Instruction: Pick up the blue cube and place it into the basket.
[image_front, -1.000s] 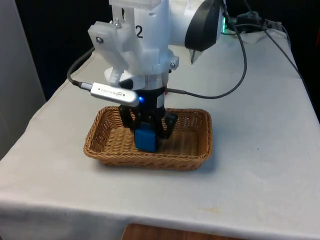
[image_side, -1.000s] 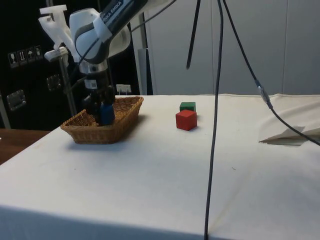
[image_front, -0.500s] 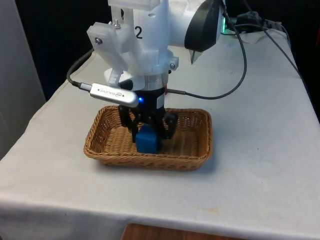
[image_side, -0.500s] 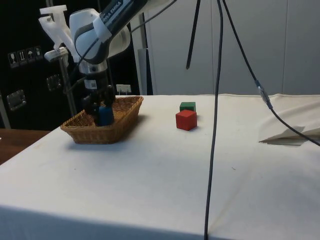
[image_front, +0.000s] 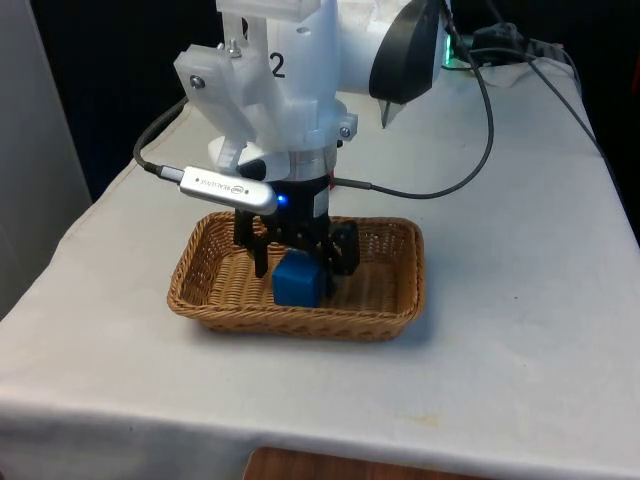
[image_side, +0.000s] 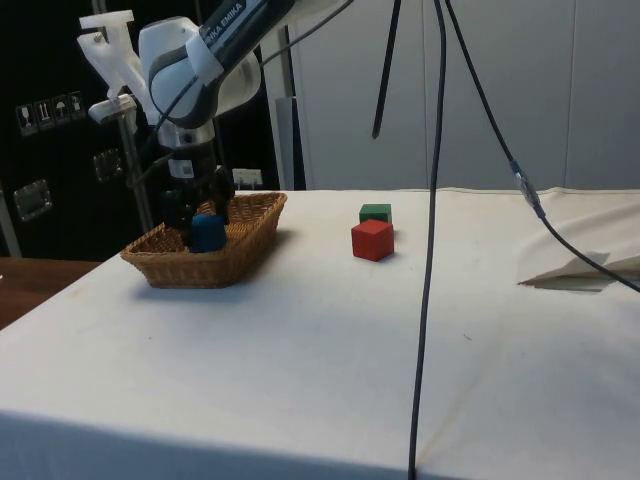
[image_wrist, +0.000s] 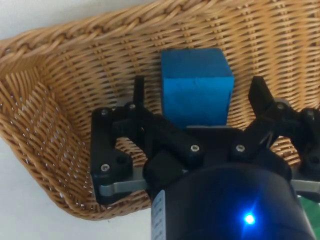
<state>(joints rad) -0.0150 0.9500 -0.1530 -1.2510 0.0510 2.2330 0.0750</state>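
The blue cube (image_front: 297, 280) lies on the floor of the wicker basket (image_front: 395, 315), near its front wall. My gripper (image_front: 297, 258) hangs just above it, open, with a black finger standing off each side of the cube. In the wrist view the blue cube (image_wrist: 196, 86) sits on the weave between the two fingertips, with a gap on both sides. From the side, the cube (image_side: 207, 233) pokes up over the rim of the basket (image_side: 240, 258), and the gripper (image_side: 200, 205) straddles it.
A red cube (image_side: 372, 240) and a green cube (image_side: 376, 213) stand on the white cloth to the right of the basket in the side view. Black cables (image_side: 430, 250) hang down across that view. A cable (image_front: 440, 185) trails over the cloth behind the basket.
The fingers have spread apart and let go of the blue cube, which has settled a little lower onto the basket floor. The arm has stayed nearly in place.
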